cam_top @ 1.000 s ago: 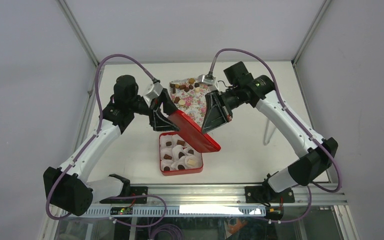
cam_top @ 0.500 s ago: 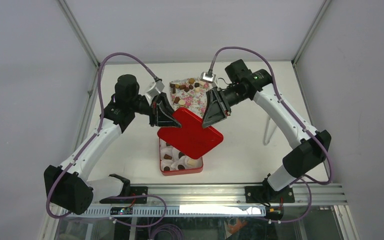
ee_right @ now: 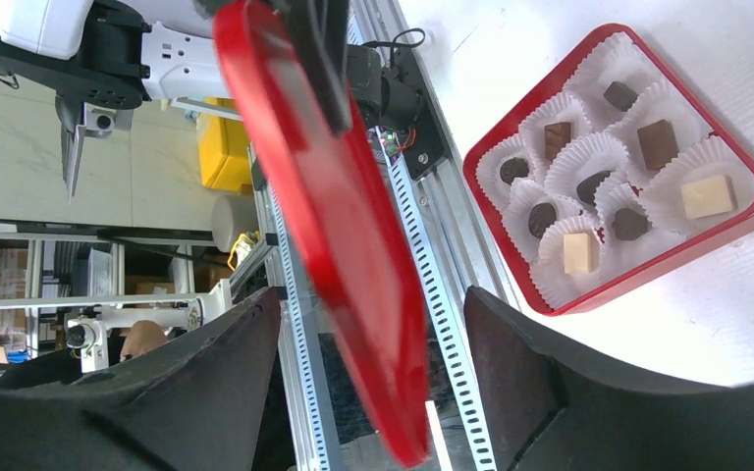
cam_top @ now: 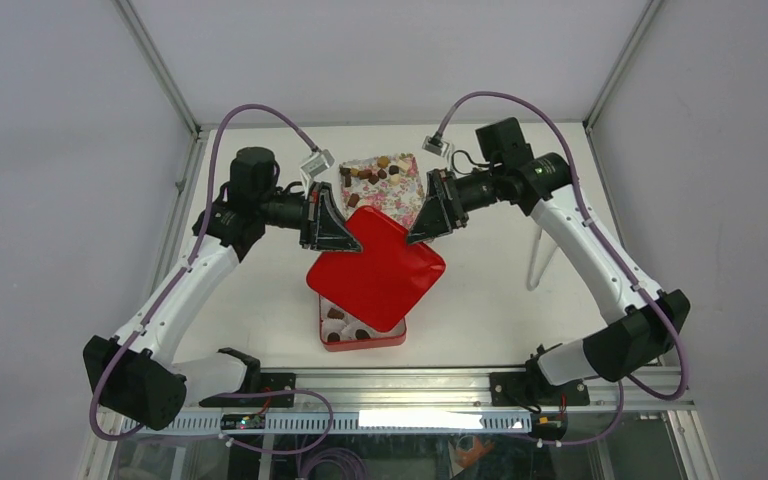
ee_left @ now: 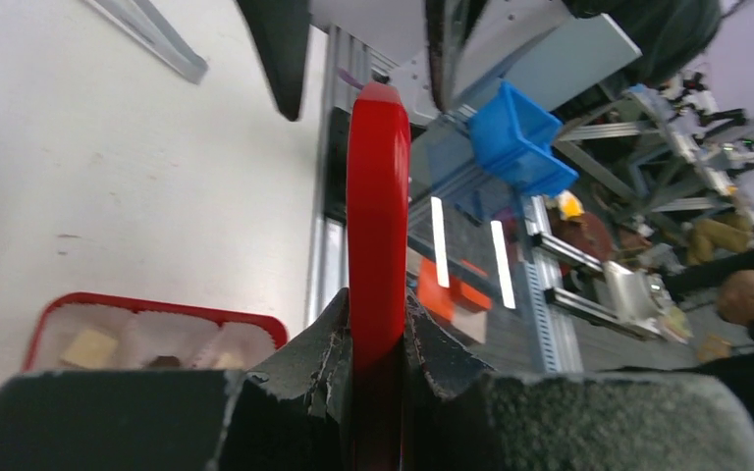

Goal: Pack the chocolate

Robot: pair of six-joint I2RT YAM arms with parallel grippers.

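Lies broad and white under both arms: the counter. Hangs tilted over the open red tin, hiding most of it from above: the red lid. Clamps down hard on the lid's left corner with the left gripper, jaws closed on the rim, the lid edge-on in the left wrist view. Stands spread wide at the right gripper, one finger on either side of the lid's right edge, a gap on both sides in the right wrist view, gripping nothing. Sits in white paper cups inside the tin, below the lid and both grippers: the chocolate. Rest on the floral sheet just beyond the grippers: more loose pieces.
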